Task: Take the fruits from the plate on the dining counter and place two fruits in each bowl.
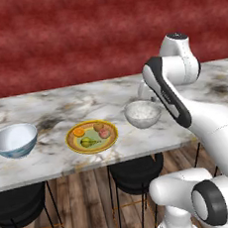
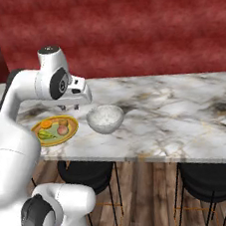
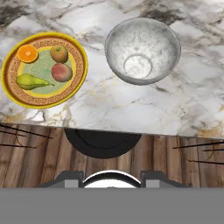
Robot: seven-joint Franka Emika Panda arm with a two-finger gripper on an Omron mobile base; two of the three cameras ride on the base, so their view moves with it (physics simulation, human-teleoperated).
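a deep red textured wall (image 1: 77,30) runs behind the long marble dining counter (image 1: 51,162), whose pale top is streaked with dark veins and a few ochre traces. going left to right in the left base view, the blue-and-white bowl (image 1: 15,140) sits nearest the left end, well apart from the plate (image 1: 91,137) with its yellow-orange patterned rim; next comes the speckled grey-white bowl (image 1: 143,114), just beside the plate. all four fruits lie on the plate's pale green centre: the orange one (image 3: 27,54) at the left, the pear (image 3: 31,81) below it, the brown round fruit (image 3: 59,54) and the pinkish-red one (image 3: 61,72) to the right, those two touching or nearly so. both bowls hold nothing. the gripper (image 2: 70,107) hangs above the counter behind the plate and the speckled bowl, holding nothing; whether its jaws are apart or closed i cannot tell. under the counter, black round stools (image 1: 137,173) stand on a wooden plank floor (image 1: 90,203).
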